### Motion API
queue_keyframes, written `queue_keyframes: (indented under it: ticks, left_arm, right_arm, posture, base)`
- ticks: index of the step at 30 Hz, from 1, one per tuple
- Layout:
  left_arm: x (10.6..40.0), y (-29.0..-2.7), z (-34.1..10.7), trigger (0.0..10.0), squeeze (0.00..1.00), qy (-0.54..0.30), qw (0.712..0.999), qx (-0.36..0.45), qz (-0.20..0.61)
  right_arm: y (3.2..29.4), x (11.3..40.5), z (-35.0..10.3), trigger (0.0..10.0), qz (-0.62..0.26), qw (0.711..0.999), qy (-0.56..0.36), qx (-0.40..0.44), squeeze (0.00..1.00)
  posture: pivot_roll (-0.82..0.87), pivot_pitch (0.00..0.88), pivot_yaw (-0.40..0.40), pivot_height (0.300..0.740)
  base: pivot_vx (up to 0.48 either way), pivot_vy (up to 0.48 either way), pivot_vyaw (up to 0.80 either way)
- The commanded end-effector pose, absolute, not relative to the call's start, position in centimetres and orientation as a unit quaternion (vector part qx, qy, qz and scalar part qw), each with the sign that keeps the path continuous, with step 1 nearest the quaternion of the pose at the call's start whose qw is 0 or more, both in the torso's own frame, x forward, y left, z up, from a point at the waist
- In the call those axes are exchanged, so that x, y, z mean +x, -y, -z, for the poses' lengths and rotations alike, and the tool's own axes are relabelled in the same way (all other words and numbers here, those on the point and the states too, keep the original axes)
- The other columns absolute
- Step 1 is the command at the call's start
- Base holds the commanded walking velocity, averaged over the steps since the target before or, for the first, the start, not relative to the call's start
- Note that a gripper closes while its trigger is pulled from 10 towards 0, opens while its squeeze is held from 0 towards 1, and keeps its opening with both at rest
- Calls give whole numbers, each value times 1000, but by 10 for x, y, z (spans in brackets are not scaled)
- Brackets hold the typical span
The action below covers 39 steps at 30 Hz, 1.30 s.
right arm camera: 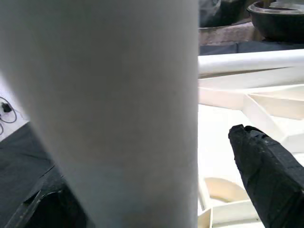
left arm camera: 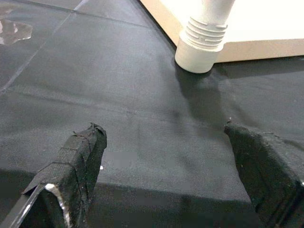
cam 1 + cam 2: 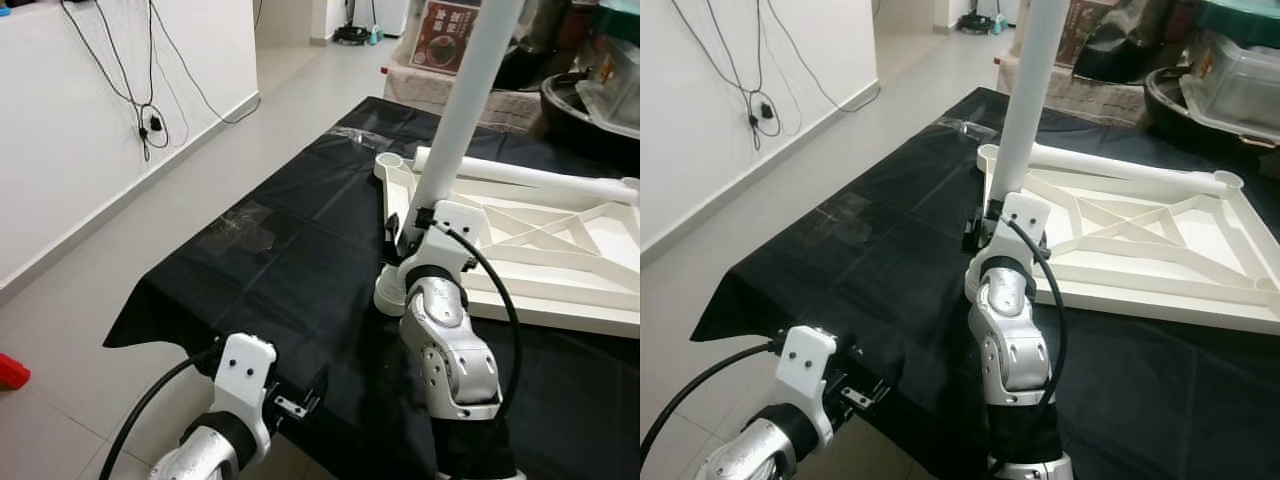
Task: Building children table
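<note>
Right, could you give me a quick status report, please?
Right gripper open around white table leg, threaded end in corner socket of upturned tabletop. Left gripper open, low over black cloth.

A black cloth [image 3: 270, 270] is spread over a table [image 3: 120, 260], creased into squares, with a patch of clear tape [image 3: 243, 228] shining near its left edge. Pale tiles run along a white wall [image 3: 100, 110] — dark cables [image 3: 140, 80] hang down it in loops and trail onto the floor. Something red [image 3: 12, 372] pokes in at the far left. Beyond the cloth sit a cardboard box with a printed picture [image 3: 445, 35], a dark round bowl [image 3: 585, 105] and a clear plastic container [image 3: 1240, 75].
</note>
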<state>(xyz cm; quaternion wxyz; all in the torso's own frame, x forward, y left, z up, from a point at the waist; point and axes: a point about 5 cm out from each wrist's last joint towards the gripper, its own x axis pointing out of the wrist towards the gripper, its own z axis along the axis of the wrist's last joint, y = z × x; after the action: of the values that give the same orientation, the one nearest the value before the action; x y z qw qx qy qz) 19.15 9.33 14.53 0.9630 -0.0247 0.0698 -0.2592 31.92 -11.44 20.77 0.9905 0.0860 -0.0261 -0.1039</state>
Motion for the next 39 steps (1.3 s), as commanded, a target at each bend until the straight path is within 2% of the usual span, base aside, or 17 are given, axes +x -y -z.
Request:
queue_keyframes:
  ticks: [1, 3, 4, 9, 29, 30, 34, 39]
  left_arm:
    - [190, -94, -140, 10000, 0, -82, 961, -24, 262]
    - [190, -94, -140, 10000, 0, -82, 961, -24, 262]
    - [190, -95, -139, 10000, 0, -82, 961, -24, 262]
    - [191, -95, -138, 10000, 0, -83, 961, -24, 263]
    - [196, -98, -137, 10000, 0, -80, 962, -23, 261]
    - [196, -98, -137, 10000, 0, -79, 962, -23, 260]
    - [196, -98, -137, 10000, 0, -79, 962, -23, 260]
    - [198, -98, -137, 10000, 0, -80, 962, -25, 262]
  right_arm:
    - [100, 314, -204, 10000, 91, 988, 19, 120, 1000]
    - [100, 314, -204, 10000, 91, 988, 19, 120, 1000]
    - [100, 314, -205, 10000, 82, 989, 23, 119, 0]
    - [101, 306, -201, 10000, 21, 993, 25, 116, 0]
    - [124, 289, -184, 10000, 1, 996, -2, 87, 0]
    - [133, 282, -180, 10000, -1, 998, -3, 58, 0]
    - [137, 279, -179, 10000, -1, 999, -4, 42, 0]
    - [162, 265, -170, 10000, 1, 1000, -18, 2, 0]
  posture:
    - [231, 113, -47, 740]
    - [231, 113, -47, 740]
    - [232, 111, -46, 740]
    - [228, 108, -45, 740]
    - [216, 110, -38, 740]
    - [214, 109, -37, 740]
    - [214, 109, -37, 740]
    - [197, 110, -35, 740]
  base:
    - [0, 0, 0]
    - [0, 0, 0]
    - [0, 0, 0]
    - [0, 0, 0]
    - [0, 0, 0]
    - [0, 0, 0]
    - [0, 0, 0]
    - [0, 0, 0]
